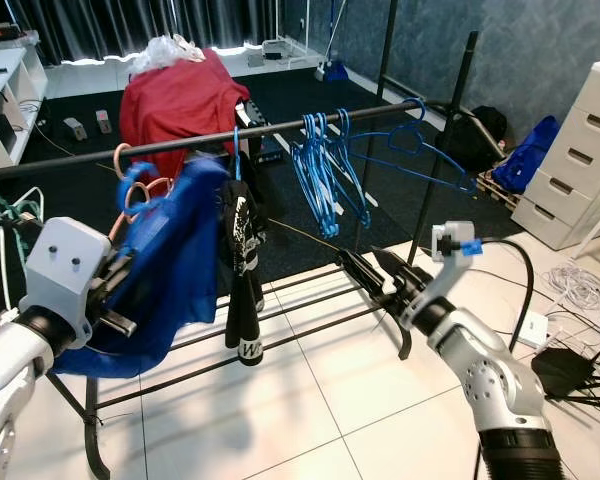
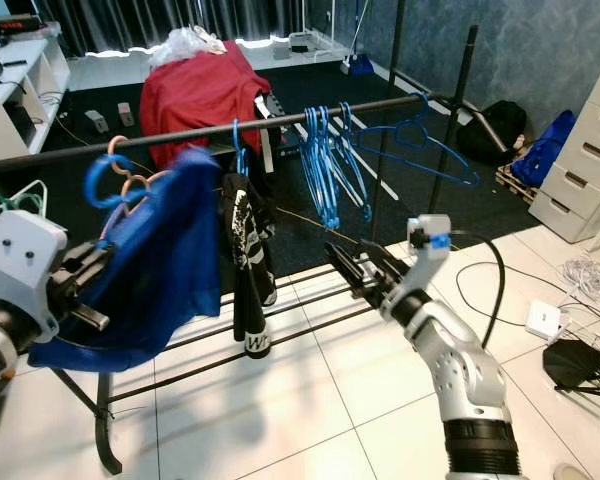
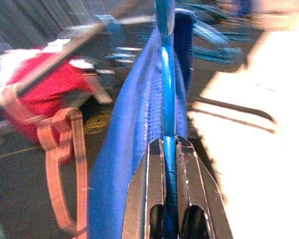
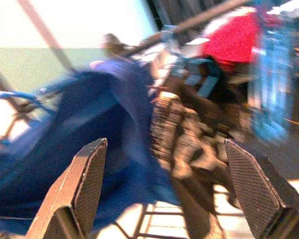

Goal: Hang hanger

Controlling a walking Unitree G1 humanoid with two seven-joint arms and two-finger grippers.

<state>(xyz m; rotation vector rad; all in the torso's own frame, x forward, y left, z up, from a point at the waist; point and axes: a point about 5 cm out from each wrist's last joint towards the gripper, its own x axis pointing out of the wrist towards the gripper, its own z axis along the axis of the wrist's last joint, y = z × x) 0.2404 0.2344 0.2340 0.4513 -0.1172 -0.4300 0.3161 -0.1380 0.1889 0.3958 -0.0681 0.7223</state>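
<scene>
Left hand pinches glossy blue hanger draped in blue cloth; right hand spread wide

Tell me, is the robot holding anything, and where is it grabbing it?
The left gripper is shut on the blue hanger carrying the blue shirt, pinching its thin plastic bar. The right gripper is open and holds nothing.
</scene>
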